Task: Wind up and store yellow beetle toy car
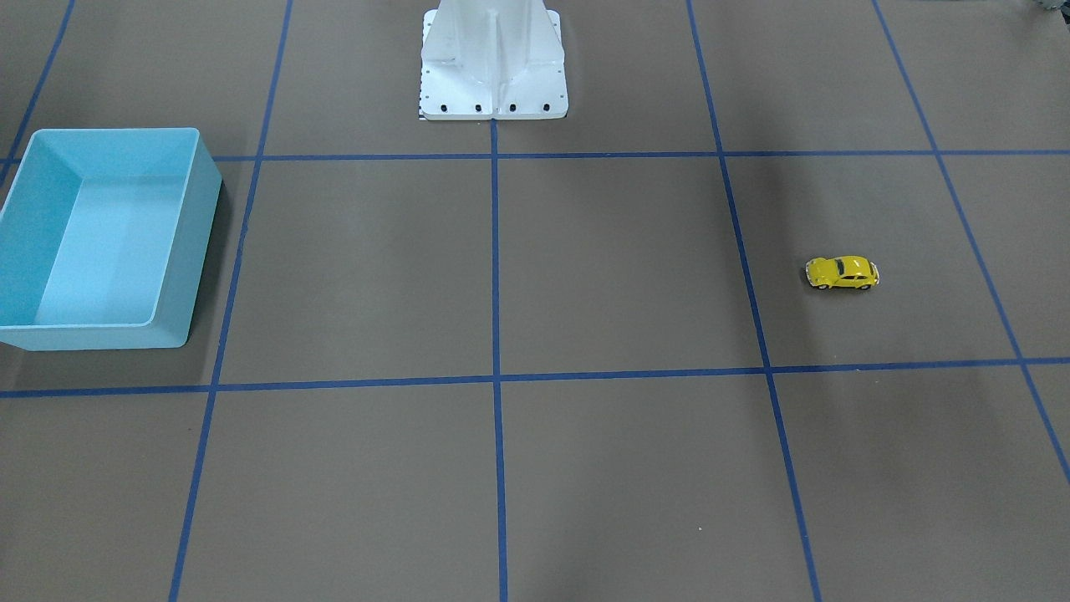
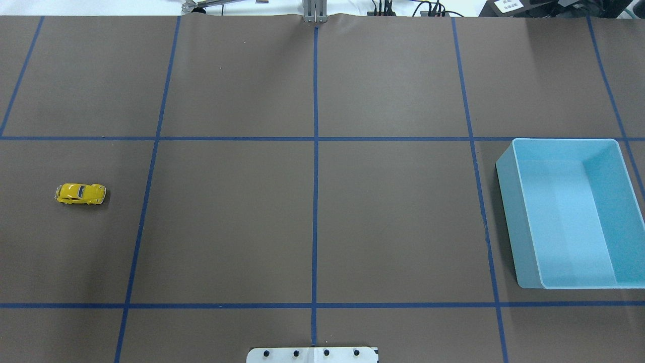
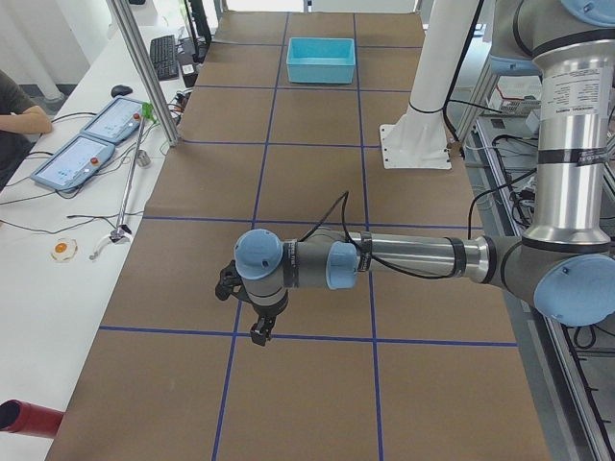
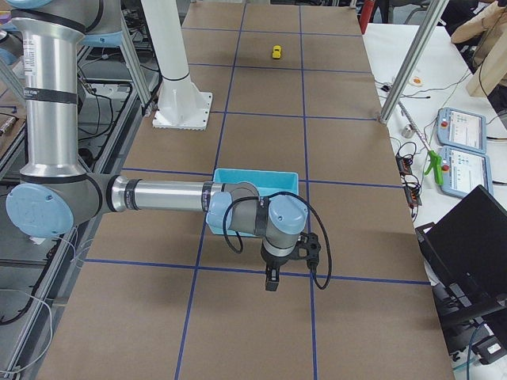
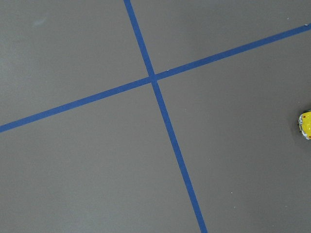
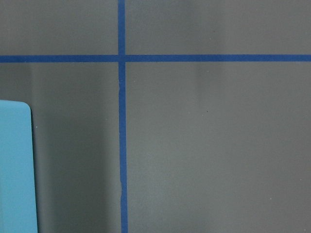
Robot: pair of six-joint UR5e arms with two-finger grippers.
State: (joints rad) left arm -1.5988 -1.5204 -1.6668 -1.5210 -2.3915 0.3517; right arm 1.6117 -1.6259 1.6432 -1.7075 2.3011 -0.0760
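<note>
The yellow beetle toy car (image 1: pixel 842 272) stands on its wheels on the brown table, alone in a taped square on my left side. It also shows in the overhead view (image 2: pixel 80 194), far off in the exterior right view (image 4: pixel 276 52), and at the right edge of the left wrist view (image 5: pixel 306 125). My left gripper (image 3: pixel 260 334) hangs above the table, pointing down; it shows only in the exterior left view, so I cannot tell if it is open. My right gripper (image 4: pixel 272 283) hangs beside the blue bin (image 4: pixel 257 172), likewise unreadable. Neither touches the car.
The light blue bin (image 2: pixel 509 217) is open-topped and empty on my right side (image 1: pixel 201 234), its corner in the right wrist view (image 6: pixel 17 170). The white post stands at the table's edge. Blue tape lines grid the table. Operators and tablets (image 3: pixel 91 144) are beside the table.
</note>
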